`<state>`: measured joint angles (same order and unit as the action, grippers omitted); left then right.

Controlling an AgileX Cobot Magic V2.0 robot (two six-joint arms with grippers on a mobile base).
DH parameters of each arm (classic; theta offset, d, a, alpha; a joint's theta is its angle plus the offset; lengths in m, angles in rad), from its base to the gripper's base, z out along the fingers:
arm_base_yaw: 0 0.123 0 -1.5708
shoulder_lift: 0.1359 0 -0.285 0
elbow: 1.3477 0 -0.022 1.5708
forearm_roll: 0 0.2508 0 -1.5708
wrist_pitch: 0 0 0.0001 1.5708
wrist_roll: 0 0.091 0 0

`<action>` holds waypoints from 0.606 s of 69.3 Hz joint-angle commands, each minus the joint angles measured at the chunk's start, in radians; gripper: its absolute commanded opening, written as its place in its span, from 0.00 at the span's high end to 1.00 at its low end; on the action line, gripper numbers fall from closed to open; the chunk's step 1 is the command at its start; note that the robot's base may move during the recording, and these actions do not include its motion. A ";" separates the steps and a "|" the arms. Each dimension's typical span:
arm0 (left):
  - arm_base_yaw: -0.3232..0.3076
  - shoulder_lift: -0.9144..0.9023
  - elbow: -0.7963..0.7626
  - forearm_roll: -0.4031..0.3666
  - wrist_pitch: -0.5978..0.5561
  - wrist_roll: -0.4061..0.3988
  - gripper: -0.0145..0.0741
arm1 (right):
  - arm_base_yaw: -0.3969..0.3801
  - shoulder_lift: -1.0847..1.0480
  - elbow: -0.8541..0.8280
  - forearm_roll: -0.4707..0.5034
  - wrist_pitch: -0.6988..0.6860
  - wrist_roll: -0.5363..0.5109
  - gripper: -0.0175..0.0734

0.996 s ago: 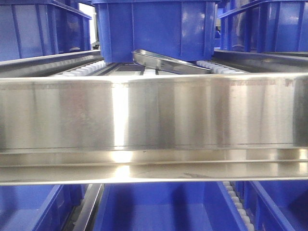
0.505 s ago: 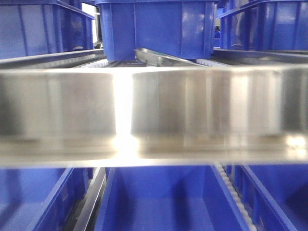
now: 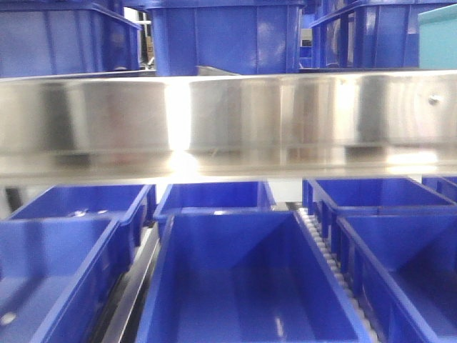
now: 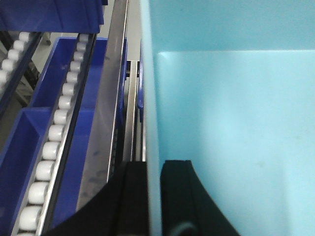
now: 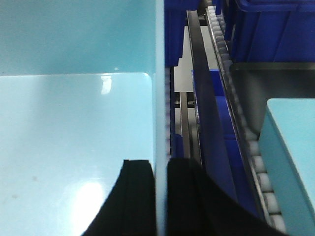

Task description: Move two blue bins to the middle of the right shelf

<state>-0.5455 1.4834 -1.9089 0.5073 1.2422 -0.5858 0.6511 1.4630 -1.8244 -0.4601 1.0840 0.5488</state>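
Higher now in my front view sits the steel rail. My left end effector and right end effector each clamp a wall of the pale blue bin between them — the second bin rests above the rail's right end, nearer my right arm.

A glossy stainless-steel shelf beam spans the rack, with dark blue plastic crates above and below, white roller tracks between

The held blue bin runs past both wrist views' edges.
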 commanded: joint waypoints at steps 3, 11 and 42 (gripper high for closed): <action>-0.010 -0.013 -0.011 0.005 -0.031 0.001 0.96 | 0.001 -0.007 -0.014 -0.028 -0.046 -0.001 0.99; -0.010 -0.013 -0.011 0.005 -0.031 0.001 0.96 | 0.001 -0.007 -0.014 -0.028 -0.046 -0.001 0.99; -0.010 -0.013 -0.011 0.005 -0.031 0.001 0.96 | 0.001 -0.007 -0.014 -0.028 -0.046 -0.001 0.99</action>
<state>-0.5455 1.4834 -1.9089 0.5073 1.2444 -0.5858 0.6511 1.4630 -1.8244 -0.4601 1.0840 0.5488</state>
